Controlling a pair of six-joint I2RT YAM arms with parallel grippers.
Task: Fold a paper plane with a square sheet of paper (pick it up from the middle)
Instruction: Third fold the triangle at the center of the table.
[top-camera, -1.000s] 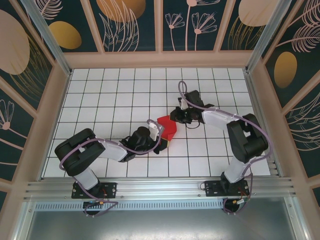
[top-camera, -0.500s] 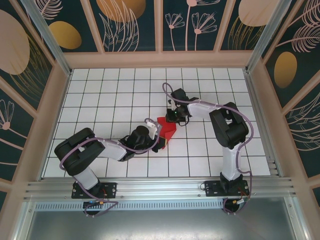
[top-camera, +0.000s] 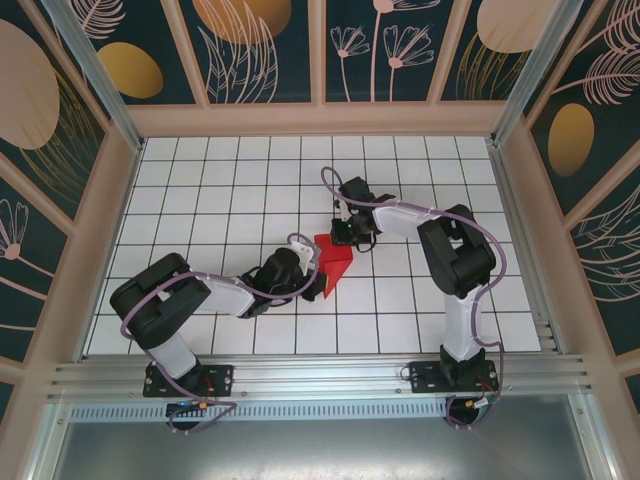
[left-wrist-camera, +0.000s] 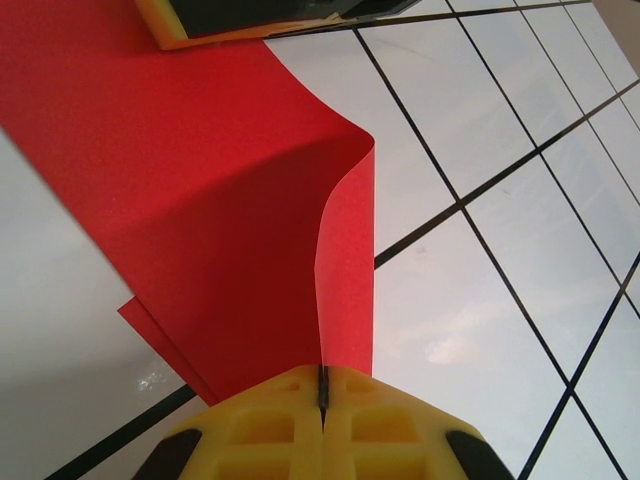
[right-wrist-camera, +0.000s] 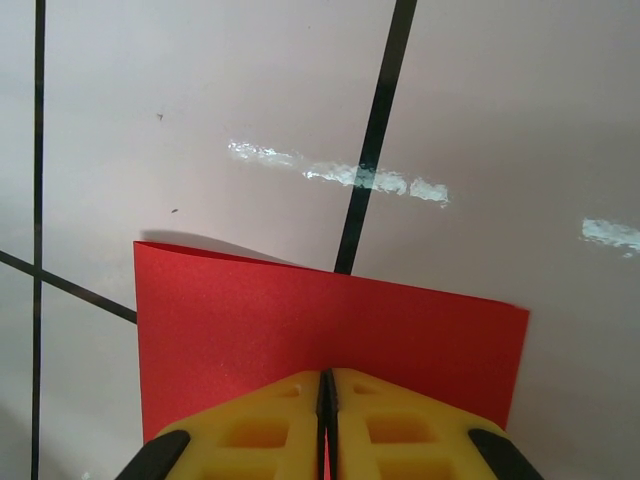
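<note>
The square sheet of paper (top-camera: 335, 258) is bright red and partly folded, and it sits near the middle of the tiled table between both grippers. My left gripper (top-camera: 318, 270) is shut on its near-left edge. In the left wrist view the paper (left-wrist-camera: 200, 200) curls up into a raised flap that runs into the shut yellow jaws (left-wrist-camera: 322, 372). My right gripper (top-camera: 343, 235) is at the sheet's far edge. In the right wrist view its jaws (right-wrist-camera: 325, 378) are shut on the red paper (right-wrist-camera: 300, 320), whose straight edge lies flat on the tile beyond.
The white tiled table (top-camera: 200, 200) is ringed by wooden frame walls (top-camera: 320, 118). Both arms reach in from the near rail (top-camera: 320, 375), the right one bent high over the right half. The right gripper's yellow finger (left-wrist-camera: 250, 15) lies at the top of the left wrist view.
The right arm has swung left and its gripper has closed in on the sheet's far edge. The left gripper has kept its hold and shifted slightly.
</note>
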